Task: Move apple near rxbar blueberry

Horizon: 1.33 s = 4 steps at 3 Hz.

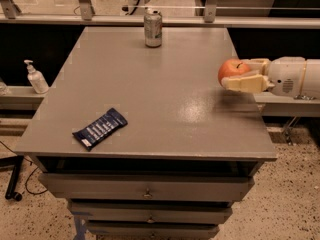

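The red-orange apple [231, 70] is held between the cream fingers [246, 83] of my gripper [235, 74], which reaches in from the right over the table's right edge. The gripper is shut on the apple and holds it just above the grey tabletop [150, 94]. The rxbar blueberry [100, 128], a flat dark blue wrapper with white lettering, lies near the front left corner of the table, far from the apple.
A silver-green drink can [153, 28] stands at the back middle of the table. A white pump bottle [35, 77] sits on a ledge to the left. Drawers [147, 190] are below the tabletop. A railing runs behind.
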### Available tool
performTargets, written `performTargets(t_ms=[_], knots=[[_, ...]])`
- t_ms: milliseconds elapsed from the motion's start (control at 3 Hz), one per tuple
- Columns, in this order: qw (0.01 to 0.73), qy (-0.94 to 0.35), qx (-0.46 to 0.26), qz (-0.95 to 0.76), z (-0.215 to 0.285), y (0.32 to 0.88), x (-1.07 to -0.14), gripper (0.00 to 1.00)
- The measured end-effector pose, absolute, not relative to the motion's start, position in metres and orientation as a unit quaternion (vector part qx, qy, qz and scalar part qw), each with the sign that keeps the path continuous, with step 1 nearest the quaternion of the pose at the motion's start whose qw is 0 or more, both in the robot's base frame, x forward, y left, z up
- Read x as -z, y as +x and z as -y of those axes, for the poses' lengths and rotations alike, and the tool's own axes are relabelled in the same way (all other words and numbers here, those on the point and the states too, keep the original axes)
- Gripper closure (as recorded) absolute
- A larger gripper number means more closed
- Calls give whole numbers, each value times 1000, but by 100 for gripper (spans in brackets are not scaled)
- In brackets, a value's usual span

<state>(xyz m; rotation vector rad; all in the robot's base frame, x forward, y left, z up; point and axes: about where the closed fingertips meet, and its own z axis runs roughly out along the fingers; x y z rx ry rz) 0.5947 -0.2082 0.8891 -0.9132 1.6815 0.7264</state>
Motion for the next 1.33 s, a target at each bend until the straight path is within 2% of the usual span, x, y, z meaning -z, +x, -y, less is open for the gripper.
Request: performTargets(t_ms=[333, 667, 1000, 1333], knots=[[521, -382, -306, -699, 205, 595, -890, 100], [521, -382, -306, -699, 205, 595, -890, 100], [507, -410, -328, -684, 162, 588, -882, 100], [480, -452, -368, -656, 88, 578, -872, 100]])
